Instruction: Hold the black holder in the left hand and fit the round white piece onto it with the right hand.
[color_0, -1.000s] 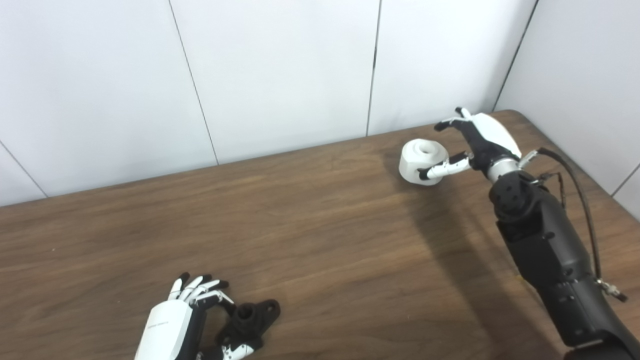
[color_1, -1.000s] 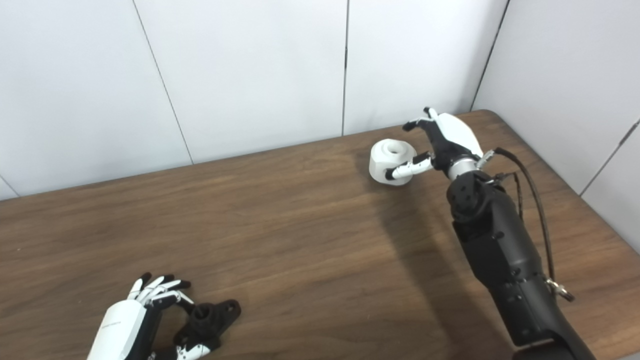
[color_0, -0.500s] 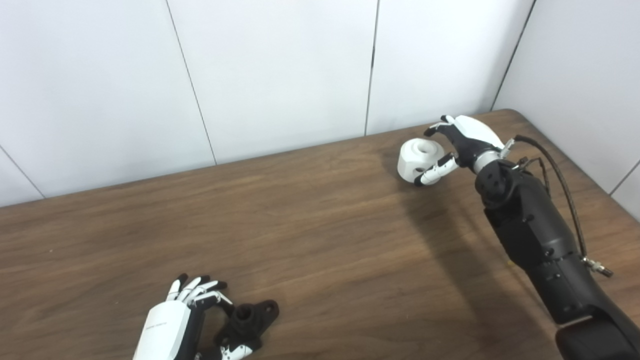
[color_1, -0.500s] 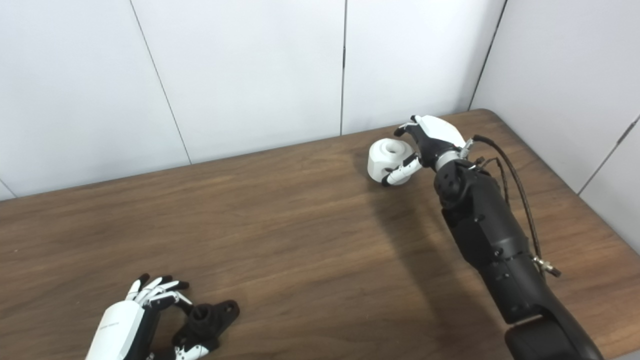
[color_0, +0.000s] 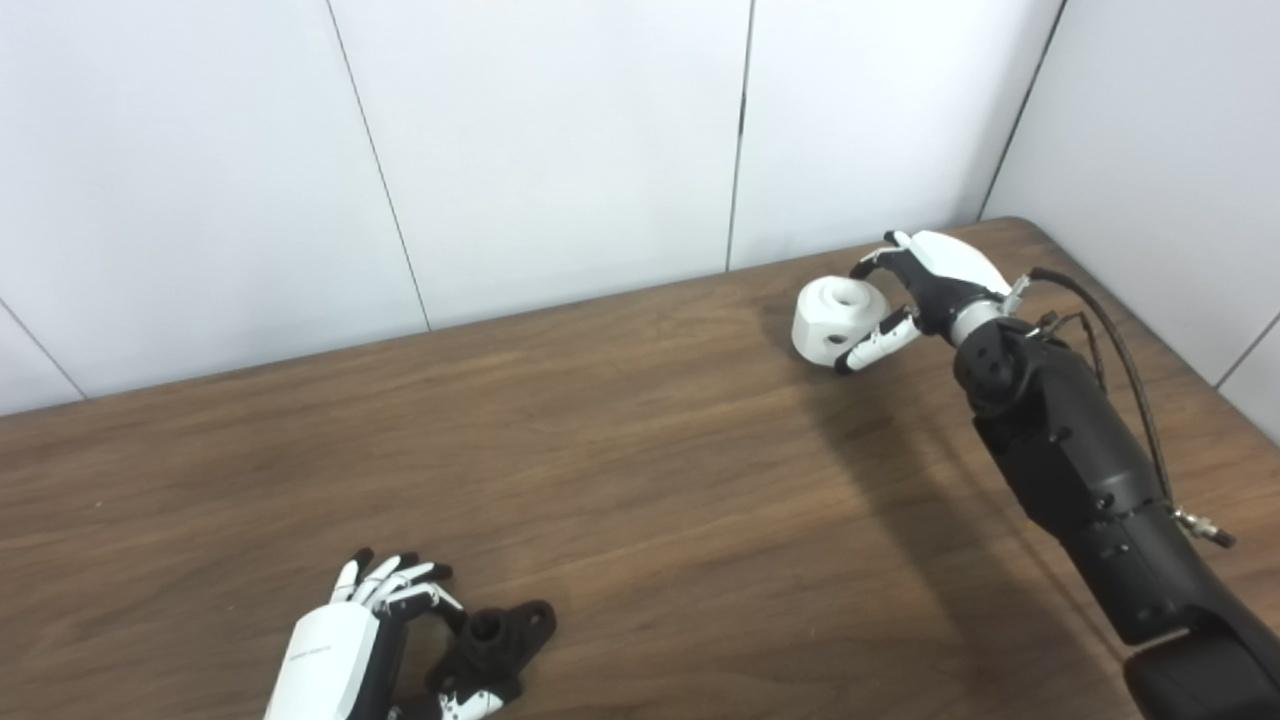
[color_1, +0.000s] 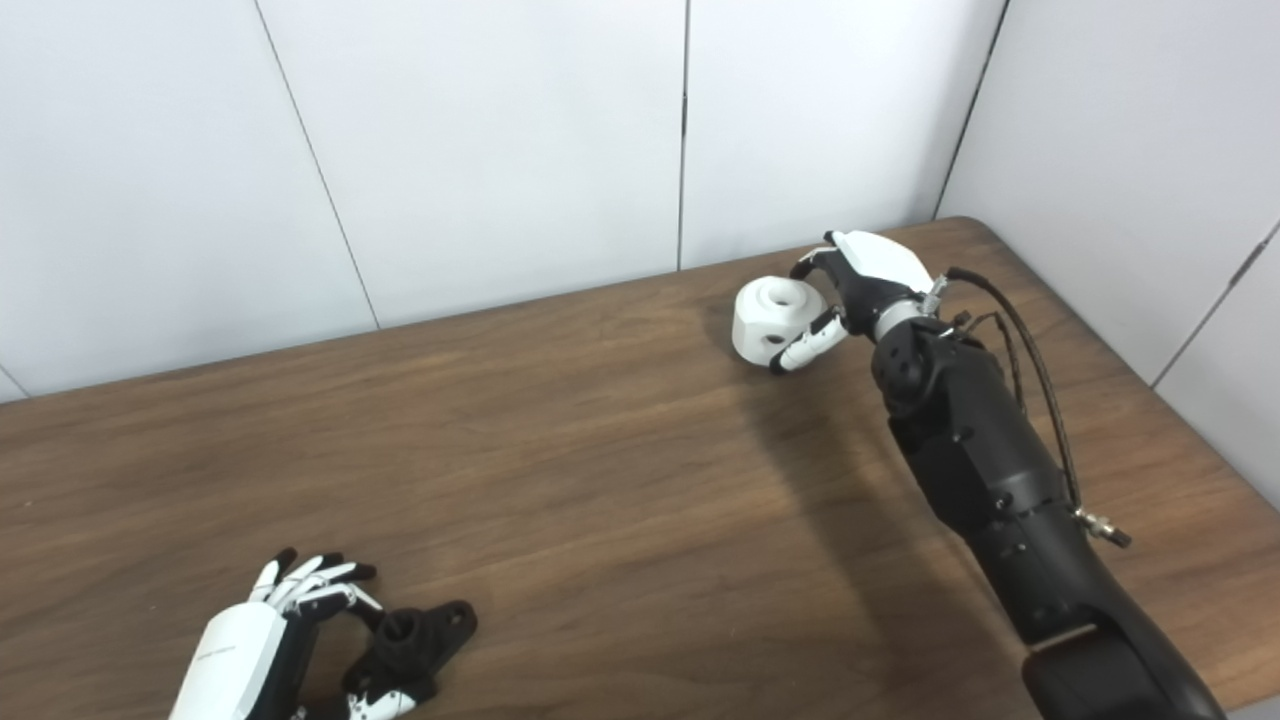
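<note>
The round white piece (color_0: 833, 320) at the table's (color_0: 640, 480) far right looks light, rigid and smooth, so I grip its sides. My right hand (color_0: 925, 285) curls around it, thumb below. My left hand (color_0: 345, 650) cups the black holder (color_0: 495, 640) near me, fingers loosely spread.

White round piece (color_0: 832, 322), black holder (color_0: 492, 640), brown wood-grain table (color_0: 640, 480)

A matt wood-grain table (color_0: 620, 420) is seen; the round white piece (color_0: 830, 318) and black holder (color_0: 495, 645) look like matt plastic.
</note>
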